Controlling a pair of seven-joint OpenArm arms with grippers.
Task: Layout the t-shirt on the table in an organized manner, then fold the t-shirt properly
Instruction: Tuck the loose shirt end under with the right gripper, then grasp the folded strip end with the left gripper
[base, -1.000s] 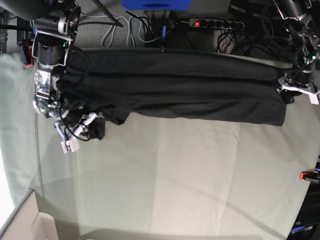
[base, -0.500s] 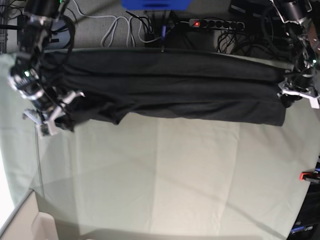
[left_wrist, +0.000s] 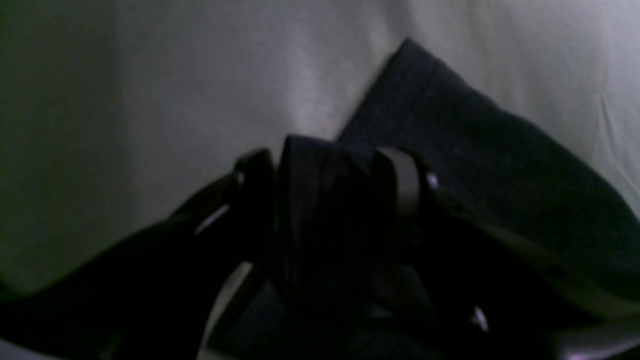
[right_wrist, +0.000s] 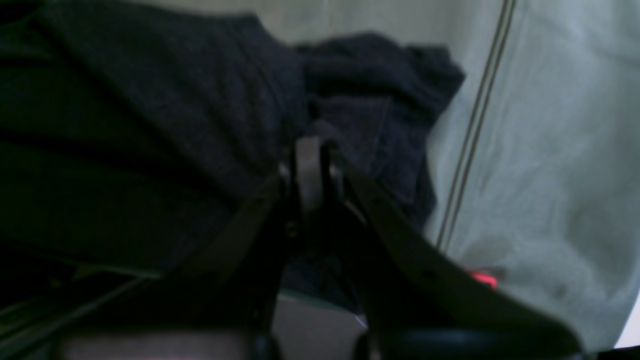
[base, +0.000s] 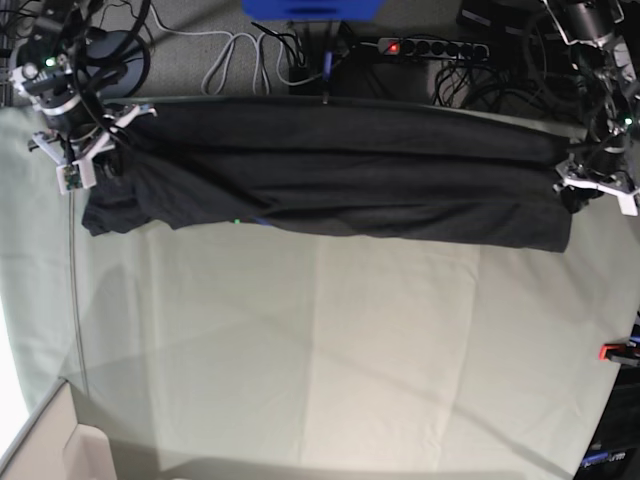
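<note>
The t-shirt (base: 340, 175) is dark & soft, pulled into a long band w/ folds across the far side of the table (base: 330, 350). Its left end is bumpy, its right end has a neat corner. Left claw (left_wrist: 330, 175) is clamped on a bunch of shirt at the right end. Right claw (right_wrist: 310, 165) is pinched together at the left end; can't tell if cloth is in it.

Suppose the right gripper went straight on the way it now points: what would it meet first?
Probably the t-shirt. The right gripper is shut, its tips aimed at the bunched dark fabric just ahead; whether it already touches is unclear. The table lies beyond.
</note>
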